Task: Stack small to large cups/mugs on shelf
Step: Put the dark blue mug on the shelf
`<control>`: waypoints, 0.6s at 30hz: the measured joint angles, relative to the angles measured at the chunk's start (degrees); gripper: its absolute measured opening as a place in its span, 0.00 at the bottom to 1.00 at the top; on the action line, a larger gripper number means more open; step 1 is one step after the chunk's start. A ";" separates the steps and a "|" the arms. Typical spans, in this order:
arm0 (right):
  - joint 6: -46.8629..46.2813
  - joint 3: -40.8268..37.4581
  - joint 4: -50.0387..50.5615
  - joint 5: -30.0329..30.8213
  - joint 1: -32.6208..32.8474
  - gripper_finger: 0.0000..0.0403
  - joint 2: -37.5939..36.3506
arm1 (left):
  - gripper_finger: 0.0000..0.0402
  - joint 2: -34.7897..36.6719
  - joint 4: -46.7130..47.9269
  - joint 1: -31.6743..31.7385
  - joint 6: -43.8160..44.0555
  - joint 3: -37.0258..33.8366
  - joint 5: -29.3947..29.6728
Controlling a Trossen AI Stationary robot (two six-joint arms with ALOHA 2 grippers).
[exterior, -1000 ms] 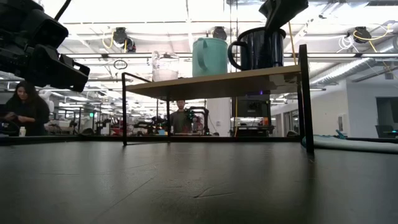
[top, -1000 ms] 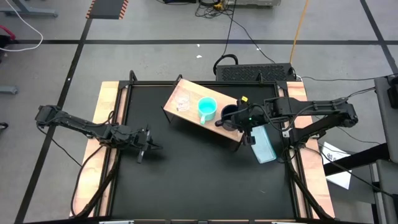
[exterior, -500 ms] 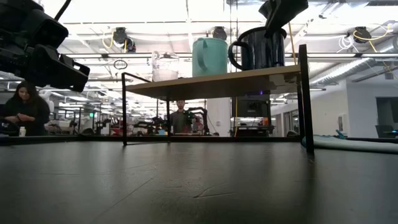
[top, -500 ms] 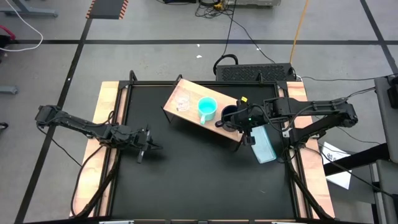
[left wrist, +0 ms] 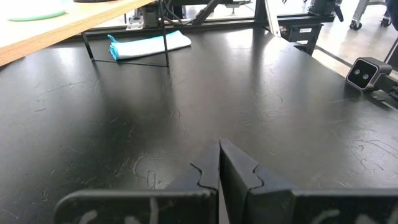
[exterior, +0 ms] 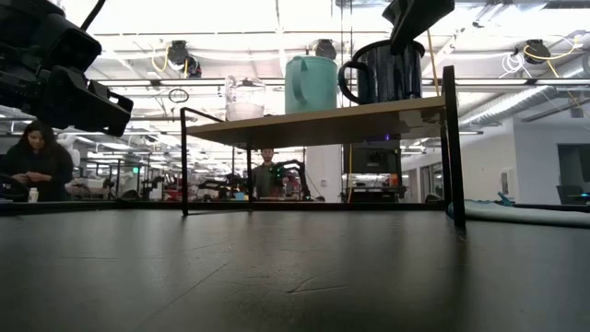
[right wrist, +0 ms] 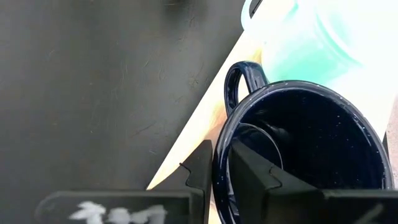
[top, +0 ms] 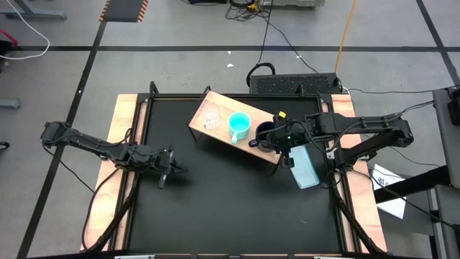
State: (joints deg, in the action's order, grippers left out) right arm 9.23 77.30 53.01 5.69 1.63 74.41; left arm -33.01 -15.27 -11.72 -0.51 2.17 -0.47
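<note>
- Your right gripper (right wrist: pixel 219 177) straddles the rim of the large black handled mug (right wrist: pixel 305 146), one finger inside and one outside, jaws slightly parted (no squeeze visible).
- That mug stands on the light wooden raised shelf (top: pixel 208 109), beside the turquoise handled mug (top: pixel 238 125); the small clear cup (top: pixel 211 119) stands beyond.
- Your left gripper (left wrist: pixel 219 167) waits well apart from the shelf, fingers pressed together.

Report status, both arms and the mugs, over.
Left pincer shut, idle over bare tabletop. Right pincer straddles black mug rim, one finger inside, one outside. Clear cup, turquoise mug, black mug lined up on shelf. Nothing in the way.
</note>
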 joint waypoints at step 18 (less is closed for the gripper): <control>-0.07 0.00 -0.07 0.02 0.00 0.11 -2.24 | 0.02 0.02 0.00 0.01 -0.02 0.00 0.00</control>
State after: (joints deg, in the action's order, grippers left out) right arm 9.17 77.30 52.95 5.72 1.63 72.17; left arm -32.99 -15.27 -11.71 -0.54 2.17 -0.47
